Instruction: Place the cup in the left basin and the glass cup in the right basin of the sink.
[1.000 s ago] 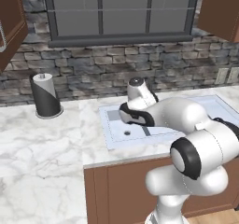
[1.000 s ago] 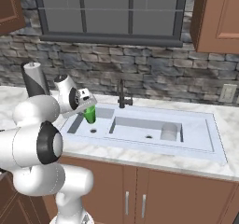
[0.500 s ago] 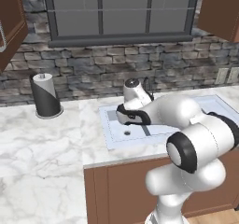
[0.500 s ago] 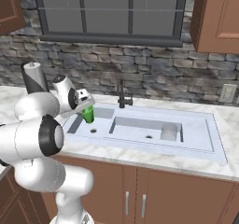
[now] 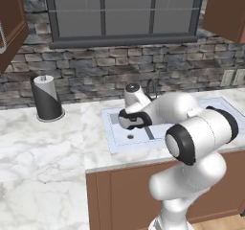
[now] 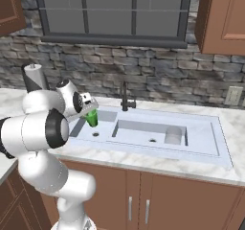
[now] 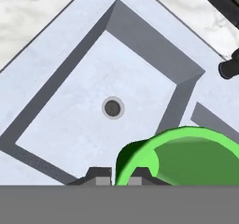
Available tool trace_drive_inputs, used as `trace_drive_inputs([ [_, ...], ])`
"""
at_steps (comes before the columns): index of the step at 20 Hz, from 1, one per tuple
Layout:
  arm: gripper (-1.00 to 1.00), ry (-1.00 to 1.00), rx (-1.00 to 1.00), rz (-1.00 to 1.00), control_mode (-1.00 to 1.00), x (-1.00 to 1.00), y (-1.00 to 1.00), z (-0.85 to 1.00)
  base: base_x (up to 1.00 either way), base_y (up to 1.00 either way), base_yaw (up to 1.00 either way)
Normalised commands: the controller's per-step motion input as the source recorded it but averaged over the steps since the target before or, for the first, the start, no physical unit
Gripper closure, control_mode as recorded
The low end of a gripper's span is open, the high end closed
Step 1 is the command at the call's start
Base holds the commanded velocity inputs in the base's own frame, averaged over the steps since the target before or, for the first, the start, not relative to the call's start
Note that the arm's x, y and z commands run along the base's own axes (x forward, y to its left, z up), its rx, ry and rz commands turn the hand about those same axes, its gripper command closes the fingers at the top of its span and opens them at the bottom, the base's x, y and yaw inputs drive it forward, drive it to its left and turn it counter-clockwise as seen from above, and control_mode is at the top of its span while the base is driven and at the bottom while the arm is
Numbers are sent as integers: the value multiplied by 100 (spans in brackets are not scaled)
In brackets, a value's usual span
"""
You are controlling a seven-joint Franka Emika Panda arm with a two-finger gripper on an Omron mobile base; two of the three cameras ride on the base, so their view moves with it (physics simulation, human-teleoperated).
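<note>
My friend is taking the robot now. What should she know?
End effector: shut on the cup, held above the left basin of the sink.
Glass cup: standing in the right basin.
Done: glass cup placed; cup picked up and brought over its basin.
Left: lower the cup into the left basin and let go.
</note>
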Motion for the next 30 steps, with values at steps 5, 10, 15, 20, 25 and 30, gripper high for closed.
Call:
trace_drive_inputs([
  [5,100,0,-3,0,-100,25,8,-14,0,0,0],
  [10,100,0,0,0,-100,12,4,-13,0,0,0],
  [15,100,0,0,0,-100,15,0,-17,0,0,0],
  [20,100,0,0,0,-100,26,0,-20,0,0,0],
  [25,100,0,0,0,-100,33,0,-32,0,0,0],
  [30,100,2,0,0,-100,35,0,-37,0,0,0],
])
